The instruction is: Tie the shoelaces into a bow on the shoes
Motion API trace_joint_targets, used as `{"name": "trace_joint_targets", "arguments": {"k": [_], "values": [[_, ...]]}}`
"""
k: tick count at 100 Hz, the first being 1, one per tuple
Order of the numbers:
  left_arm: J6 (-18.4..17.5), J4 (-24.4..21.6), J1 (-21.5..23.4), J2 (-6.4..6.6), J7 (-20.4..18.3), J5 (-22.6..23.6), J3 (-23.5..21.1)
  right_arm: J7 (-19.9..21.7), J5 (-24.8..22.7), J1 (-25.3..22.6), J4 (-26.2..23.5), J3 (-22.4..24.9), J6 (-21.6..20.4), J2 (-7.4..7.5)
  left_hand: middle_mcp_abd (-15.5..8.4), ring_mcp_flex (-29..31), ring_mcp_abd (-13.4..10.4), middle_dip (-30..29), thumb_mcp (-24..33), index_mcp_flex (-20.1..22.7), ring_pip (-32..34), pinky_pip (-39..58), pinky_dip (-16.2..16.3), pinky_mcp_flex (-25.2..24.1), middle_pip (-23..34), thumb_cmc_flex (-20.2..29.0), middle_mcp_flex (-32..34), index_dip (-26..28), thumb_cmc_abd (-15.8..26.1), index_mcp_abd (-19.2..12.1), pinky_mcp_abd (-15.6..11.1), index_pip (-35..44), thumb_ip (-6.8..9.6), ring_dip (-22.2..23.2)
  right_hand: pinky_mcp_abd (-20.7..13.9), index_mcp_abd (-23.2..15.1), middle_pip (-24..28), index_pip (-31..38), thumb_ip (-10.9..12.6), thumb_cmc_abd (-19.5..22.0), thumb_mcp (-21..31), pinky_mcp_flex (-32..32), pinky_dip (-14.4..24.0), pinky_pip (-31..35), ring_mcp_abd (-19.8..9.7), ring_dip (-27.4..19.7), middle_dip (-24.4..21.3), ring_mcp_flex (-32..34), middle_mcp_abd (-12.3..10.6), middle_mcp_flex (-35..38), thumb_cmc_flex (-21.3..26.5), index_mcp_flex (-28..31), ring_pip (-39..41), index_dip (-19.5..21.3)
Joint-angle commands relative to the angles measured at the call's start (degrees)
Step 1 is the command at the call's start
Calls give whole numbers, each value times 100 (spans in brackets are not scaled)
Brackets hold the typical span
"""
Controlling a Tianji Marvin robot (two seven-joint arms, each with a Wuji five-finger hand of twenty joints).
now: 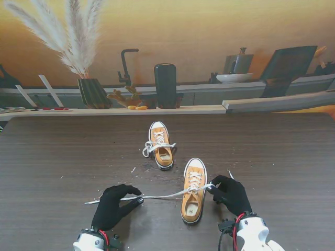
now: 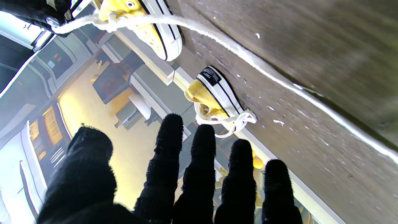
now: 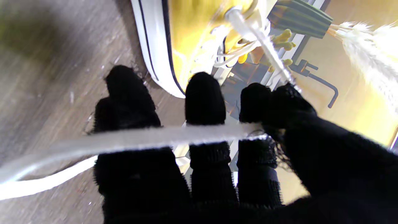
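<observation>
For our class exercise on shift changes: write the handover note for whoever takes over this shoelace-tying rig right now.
Right robot hand: pinching one lace beside the near shoe.
Left robot hand: above the table, fingers apart, by the other lace, which runs out to the left; not clearly gripping it.
Far shoe: bow already tied.
Done: one shoe.
Left: near shoe still unknotted; cross the laces, knot, form the bow.

Near shoe (image 1: 193, 191) on table (image 1: 57, 157), between left hand (image 1: 112, 206) and right hand (image 1: 231, 194). Far shoe (image 1: 160, 145) farther from me, slightly left. Lace (image 1: 157, 196) stretches left from near shoe past left hand.
</observation>
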Motion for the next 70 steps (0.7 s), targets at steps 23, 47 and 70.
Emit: {"name": "trace_joint_targets", "arguments": {"k": [23, 47, 70], "values": [[147, -3, -363, 1, -188, 45, 476, 356, -72, -73, -267, 37, 58, 85, -167, -478, -95, -211, 57, -1032, -230, -571, -220, -279, -299, 41, -742, -575, -94, -148, -88, -1096, 45, -199, -275, -307, 1012, 221, 187, 290, -321, 3065, 3258, 4455, -2612, 3901, 815, 547, -401, 115, 110, -46, 5150, 54], [1626, -608, -502, 206, -560, 1088, 901, 501, -100, -149, -374, 76, 87, 122, -284, -757, -275, -86, 156, -1333, -325, -637, 262, -268, -337, 342, -1311, -798, -1035, -5, -162, -1692, 249, -64, -1395, -379, 1018, 142, 179, 272, -339, 3274, 3734, 5777, -4144, 4694, 994, 631, -414, 117, 36, 47, 6045, -34], [3092, -1372, -767, 460, -1701, 2190, 1451, 636, -56, -151, -371, 90, 83, 148, -239, -1001, -387, 497, 573, -1202, -55, -209, 740, -320, -77, 580, -1620, -698, -1566, 99, -361, -1791, 361, 316, -1395, -428, 898, 95, 186, 282, -371, 3260, 3695, 5757, -4089, 4694, 985, 621, -378, 51, 27, 85, 5977, -33]]}}
